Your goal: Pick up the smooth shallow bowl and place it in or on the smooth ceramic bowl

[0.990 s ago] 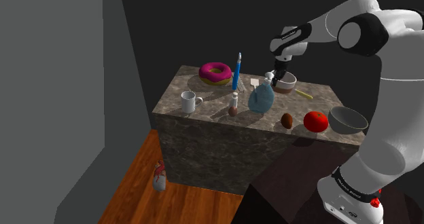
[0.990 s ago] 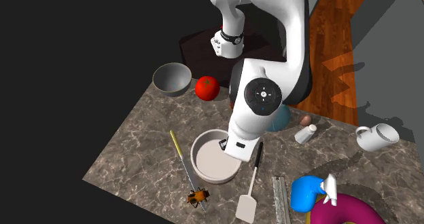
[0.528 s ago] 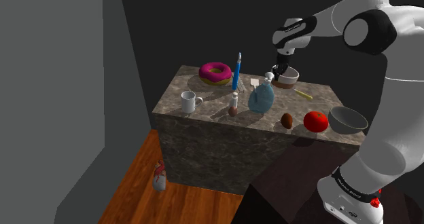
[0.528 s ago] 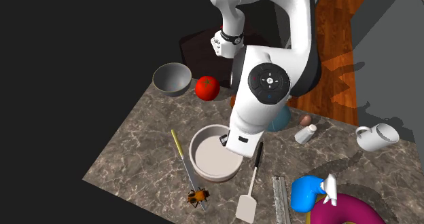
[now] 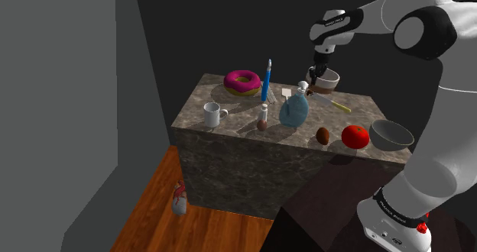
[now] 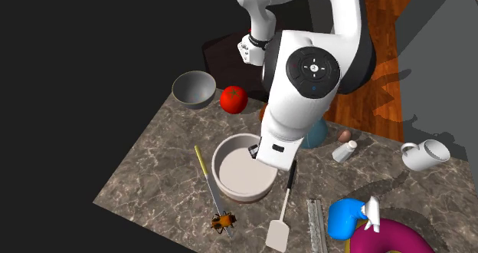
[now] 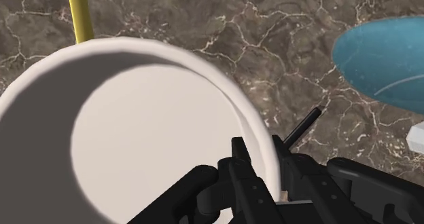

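A: Start big. There's the stone-patterned desk (image 5: 229, 147) with the white arm (image 6: 310, 67) over it. What's the pincer doing?

B: The pincer (image 7: 261, 160) is clamped on the rim of the white shallow bowl (image 6: 239, 171), one finger inside and one outside. The bowl looks raised off the desk, inward from the edge that runs to the grey bowl (image 5: 391, 134) at the corner nearest the stand.

A: So the carry is the step in hand?

B: I'd judge so. Keep it level, since a rim grip may let it swing, and pass above the tomato (image 5: 355, 137) just beside the target.

A: Room?

B: Open air above. The blue vase (image 5: 293, 111) stands further inward, and the yellow-handled tool (image 6: 203, 171) lies under the route. Centre carefully — the grey bowl sits near the corner, so a nudge could push it off.
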Controlling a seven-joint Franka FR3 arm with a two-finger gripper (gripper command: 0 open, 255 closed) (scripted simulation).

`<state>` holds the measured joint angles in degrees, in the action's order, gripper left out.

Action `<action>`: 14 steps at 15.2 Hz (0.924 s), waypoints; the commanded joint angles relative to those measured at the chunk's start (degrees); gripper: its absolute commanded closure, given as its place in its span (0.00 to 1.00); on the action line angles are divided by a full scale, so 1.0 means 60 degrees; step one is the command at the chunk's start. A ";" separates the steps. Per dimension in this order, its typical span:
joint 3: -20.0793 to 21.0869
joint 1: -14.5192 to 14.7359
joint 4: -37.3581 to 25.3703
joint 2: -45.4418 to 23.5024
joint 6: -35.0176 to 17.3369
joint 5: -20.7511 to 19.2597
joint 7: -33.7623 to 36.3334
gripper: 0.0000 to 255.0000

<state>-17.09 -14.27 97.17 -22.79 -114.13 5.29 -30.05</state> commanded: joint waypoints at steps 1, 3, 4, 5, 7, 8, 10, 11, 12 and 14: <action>-0.0014 -0.0003 -0.0166 0.0062 0.0218 -0.0024 0.0005 1.00; -0.0027 0.0002 -0.0302 0.0150 0.0439 -0.0055 0.0020 1.00; -0.0034 0.0005 -0.0374 0.0191 0.0550 -0.0069 0.0027 1.00; -0.0037 0.0006 -0.0403 0.0209 0.0597 -0.0075 0.0030 1.00; -0.0154 0.0014 0.0584 0.0908 0.0282 -0.0256 -0.0082 1.00; -0.0213 0.0011 0.1048 0.1247 0.0143 -0.0354 -0.0133 1.00; -0.0333 -0.0014 0.1924 0.1909 -0.0103 -0.0563 -0.0231 1.00; -0.0394 -0.0035 0.2338 0.2235 -0.0210 -0.0676 -0.0277 1.00; -0.0455 -0.0062 0.2737 0.2556 -0.0307 -0.0794 -0.0321 1.00; -0.0577 -0.0135 0.3497 0.3193 -0.0472 -0.1044 -0.0406 1.00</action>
<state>-20.11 -14.76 116.29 -5.50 -116.78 -0.25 -31.98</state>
